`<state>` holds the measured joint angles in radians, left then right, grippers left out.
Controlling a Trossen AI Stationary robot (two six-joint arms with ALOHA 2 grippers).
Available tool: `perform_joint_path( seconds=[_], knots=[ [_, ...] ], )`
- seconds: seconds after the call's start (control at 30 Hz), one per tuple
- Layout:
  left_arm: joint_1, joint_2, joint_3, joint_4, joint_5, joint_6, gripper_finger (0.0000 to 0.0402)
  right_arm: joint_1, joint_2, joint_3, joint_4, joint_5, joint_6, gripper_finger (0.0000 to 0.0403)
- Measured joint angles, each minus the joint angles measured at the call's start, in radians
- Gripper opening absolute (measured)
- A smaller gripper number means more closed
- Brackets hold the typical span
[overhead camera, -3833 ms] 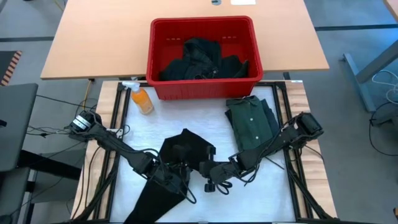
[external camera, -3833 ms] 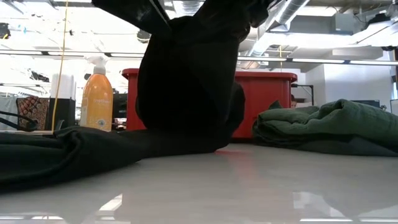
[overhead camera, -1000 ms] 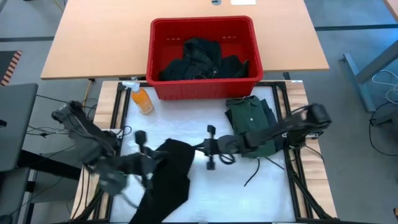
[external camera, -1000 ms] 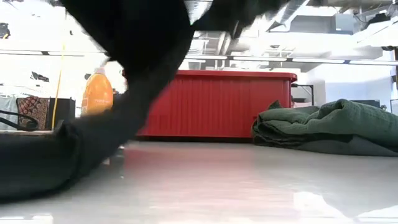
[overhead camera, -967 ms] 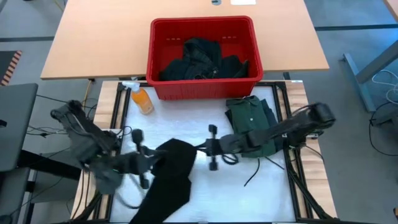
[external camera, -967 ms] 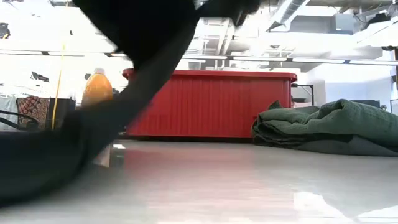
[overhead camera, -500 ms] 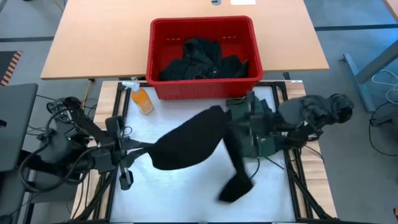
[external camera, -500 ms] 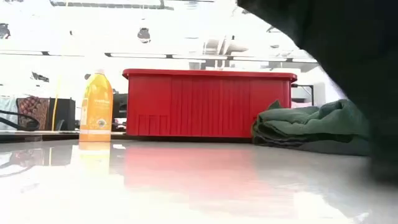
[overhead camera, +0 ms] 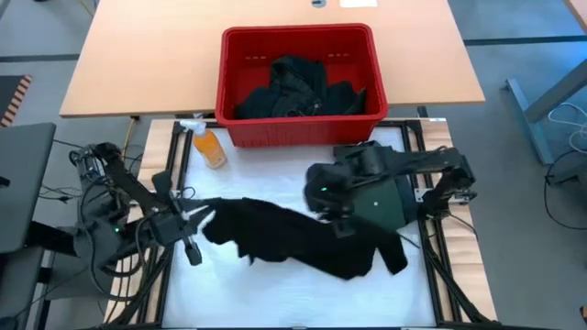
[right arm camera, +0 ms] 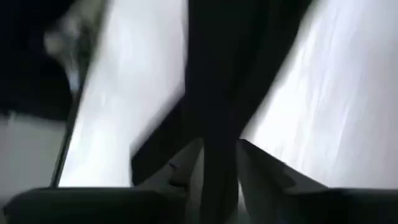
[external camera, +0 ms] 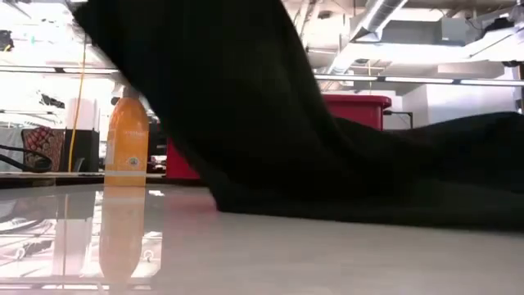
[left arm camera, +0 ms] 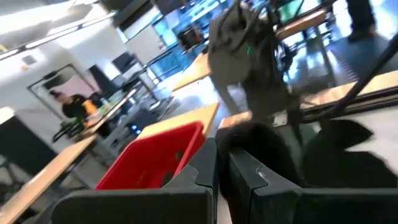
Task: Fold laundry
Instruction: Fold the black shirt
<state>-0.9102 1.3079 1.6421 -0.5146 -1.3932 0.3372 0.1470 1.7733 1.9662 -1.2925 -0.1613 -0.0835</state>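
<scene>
A black garment (overhead camera: pixel 293 240) of the laundry stretches across the middle of the white table top. In the low view the black garment (external camera: pixel 246 123) falls from high on the left down to the table on the right. My left gripper (overhead camera: pixel 195 223) is shut on its left end. My right gripper (overhead camera: pixel 323 206) stands above its middle, over the near edge of a folded green shirt (overhead camera: pixel 390 202), with a band of the black cloth between its fingers. The garment's right end (overhead camera: pixel 390 259) lies on the table. My left gripper pinches the garment's left end (left arm camera: pixel 249 140) between its two fingers, coming level from the table's left side. That end is held off the table and the cloth sags away toward the right. My right gripper has a bunched band of the black cloth (right arm camera: pixel 217 118) filling the gap between its two fingers (right arm camera: pixel 186 163). It comes from above, slanting down. The cloth runs down from the fingers to the table.
A red basket (overhead camera: pixel 298 33) with more dark laundry stands at the far edge. An orange bottle (overhead camera: pixel 210 147) stands on the table's far left, also in the low view (external camera: pixel 127 135). Bare white table lies along the near edge.
Both grippers have swung the black garment up from the table's near left, where it hung over the edge. Half a second ago it hung spread in the air between them. Now it lies across the table's middle. My right gripper has risen and tipped downward.
</scene>
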Motion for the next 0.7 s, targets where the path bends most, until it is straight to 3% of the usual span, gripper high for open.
perform_joint_path(
  seconds=[0.07,0.17,0.3,0.37,0.53,0.63,0.7],
  knots=[
    [-0.01,-0.006,0.0,-0.047,-0.017,-0.041,0.0,0.016,-0.002,-0.017,-0.096,0.0,0.056,0.0137],
    [-0.022,-0.008,0.0,-0.127,-0.028,-0.111,0.0,0.078,-0.037,-0.112,-0.045,0.021,0.139,0.0155],
    [-0.039,-0.009,0.0,-0.325,-0.018,-0.29,0.0,0.209,-0.208,-0.381,0.078,0.146,0.313,0.0158],
    [-0.041,-0.009,0.0,-0.47,0.03,-0.443,0.0,0.284,-0.291,-0.573,0.194,0.195,0.432,0.0156],
    [-0.02,-0.008,-0.01,-0.813,0.14,-0.835,0.0,0.44,-0.415,-1.004,0.726,0.218,0.708,0.015],
    [-0.004,-0.005,-0.011,-0.936,0.151,-0.976,0.0,0.535,-0.389,-1.139,1.017,0.228,0.728,0.0148],
    [0.005,-0.005,-0.011,-0.978,0.151,-1.029,0.0,0.577,-0.337,-1.171,1.025,0.236,0.73,0.0146]
  ],
)
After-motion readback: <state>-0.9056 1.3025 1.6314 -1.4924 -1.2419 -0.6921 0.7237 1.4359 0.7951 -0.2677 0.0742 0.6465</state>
